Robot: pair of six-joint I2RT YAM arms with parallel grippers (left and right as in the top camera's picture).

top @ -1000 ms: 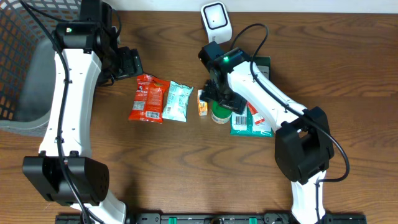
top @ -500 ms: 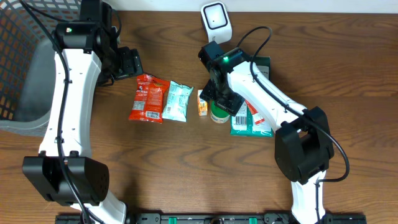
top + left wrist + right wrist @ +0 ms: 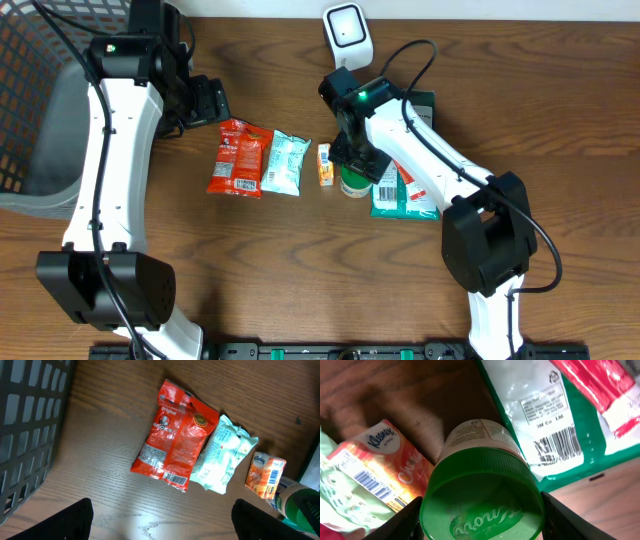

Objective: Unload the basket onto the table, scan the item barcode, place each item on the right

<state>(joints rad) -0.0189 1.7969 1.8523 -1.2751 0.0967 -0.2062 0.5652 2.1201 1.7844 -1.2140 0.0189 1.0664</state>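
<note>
item: jar point(image 3: 479, 442) with green lid point(image 3: 482, 495), standing upright on the table point(image 3: 250, 290), roughly mid-table; judged the task's thing since the arm sits right on it
right gripper point(image 3: 480, 517): directly above the jar, one finger either side of the lid at 9 and 3 o'clock in the wrist view; fingers look right against the rim, but cannot tell if it is clamped or just straddling
why top-down: lid is the only free grab spot, neighbours crowd the jar's sides
neighbours: orange tissue pack point(image 3: 265, 476) just beside the jar at 9 o'clock, green-and-white wipes pack point(image 3: 555, 405) at 3 o'clock, partly under the arm in the overhead view
scanner point(image 3: 347, 30): white, at 12 o'clock from the jar, near the far table edge
jar barcode: not visible; probably on the side label, so the jar likely needs lifting and tilting toward the scanner
left gripper point(image 3: 161, 505): released, fingers wide apart, nothing between them; hangs over bare wood near the basket point(image 3: 30, 90), well apart from the jar, likely parked out of the way
other items: red snack bag point(image 3: 175, 435) and pale green packet point(image 3: 222, 455) lie flat, touching side by side, at 9 o'clock from the tissue pack
step: grasp, scan not yet done
risk: smooth round lid may slip; tissue pack could get nudged on lift
</note>
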